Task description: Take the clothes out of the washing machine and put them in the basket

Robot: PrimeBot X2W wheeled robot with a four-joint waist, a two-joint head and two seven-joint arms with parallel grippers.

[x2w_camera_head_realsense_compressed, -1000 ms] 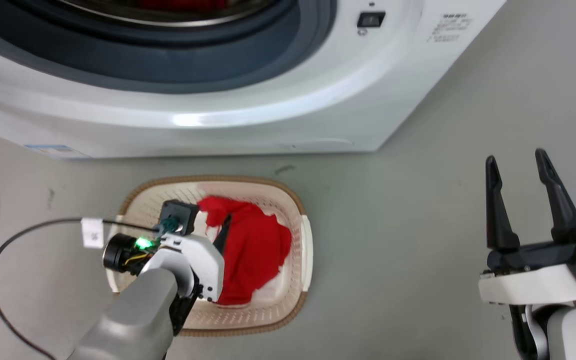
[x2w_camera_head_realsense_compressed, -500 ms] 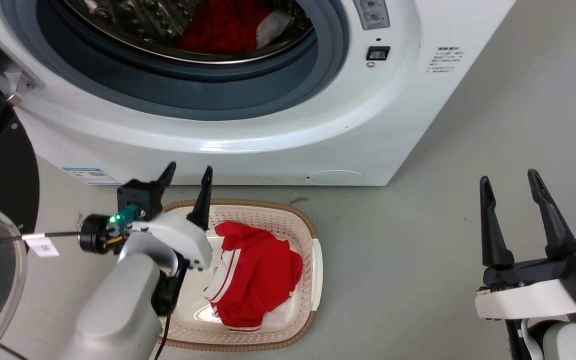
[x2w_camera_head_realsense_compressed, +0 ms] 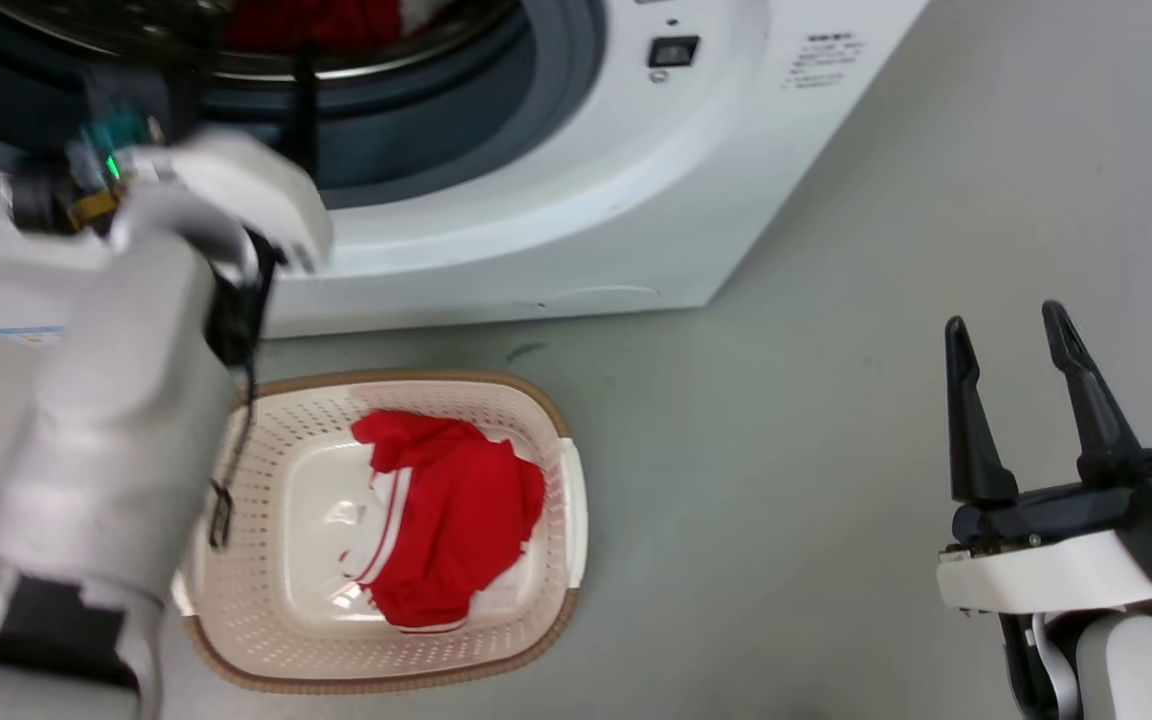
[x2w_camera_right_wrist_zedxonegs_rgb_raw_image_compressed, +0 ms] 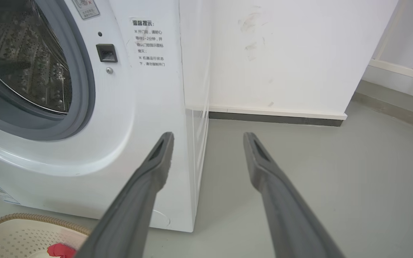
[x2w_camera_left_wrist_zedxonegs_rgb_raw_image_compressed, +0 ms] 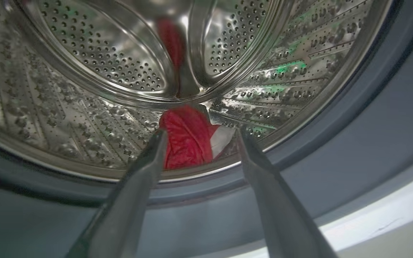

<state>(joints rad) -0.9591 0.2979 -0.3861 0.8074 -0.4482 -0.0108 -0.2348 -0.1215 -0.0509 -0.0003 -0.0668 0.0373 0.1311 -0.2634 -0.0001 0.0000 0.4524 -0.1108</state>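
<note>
Red: one out, one in

We see a striped red garment (x2w_camera_head_realsense_compressed: 456, 500) in the basket (x2w_camera_head_realsense_compressed: 266, 610) before the washing machine (x2w_camera_head_realsense_compressed: 536, 220), and a second red garment (x2w_camera_left_wrist_zedxonegs_rgb_raw_image_compressed: 185, 139) low in its drum (x2w_camera_left_wrist_zedxonegs_rgb_raw_image_compressed: 84, 71). Our left gripper (x2w_camera_left_wrist_zedxonegs_rgb_raw_image_compressed: 201, 133) hangs spread and empty at the drum mouth. Our right gripper (x2w_camera_head_realsense_compressed: 1005, 317), spread and empty too, stands well aside.

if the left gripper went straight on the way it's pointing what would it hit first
Probably the red garment low in the drum, framed dead ahead by the open left gripper. Depth is unclear, so the grey seal below could brush the fingers first.
</note>
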